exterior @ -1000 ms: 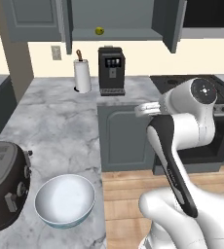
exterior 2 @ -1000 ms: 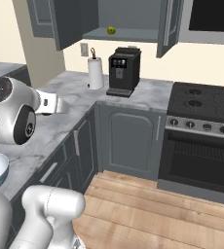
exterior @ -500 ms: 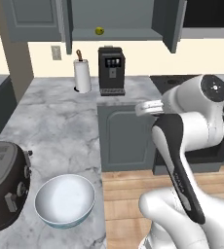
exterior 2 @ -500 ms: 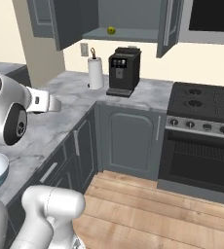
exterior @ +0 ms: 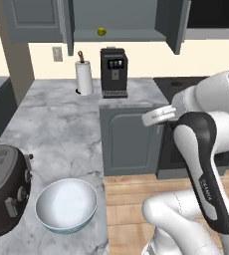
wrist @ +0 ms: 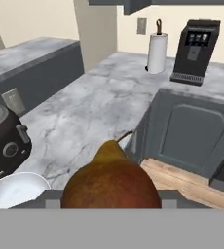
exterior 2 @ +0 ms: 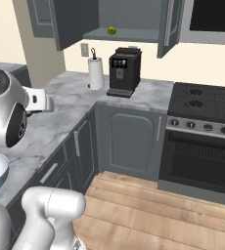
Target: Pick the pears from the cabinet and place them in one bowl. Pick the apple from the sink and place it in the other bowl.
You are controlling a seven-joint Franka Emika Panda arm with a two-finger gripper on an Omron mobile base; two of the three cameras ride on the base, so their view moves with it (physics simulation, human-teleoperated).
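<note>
the end effector (wrist: 111, 204) is closed on the brownish-red pear (wrist: 111, 182), above the floor beside the tabletop. released short, it could roll off the edge.

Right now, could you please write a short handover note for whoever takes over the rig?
Pincer: shut on the brownish-red pear, carried above the floor beside the counter.
Yellow-green pear: on the shelf of the open cabinet.
White and pale blue bowl: on the counter beside the toaster, nothing in it.
Done: first pear picked.
Left: set this pear in the bowl, fetch the second pear, then handle the apple.
</note>
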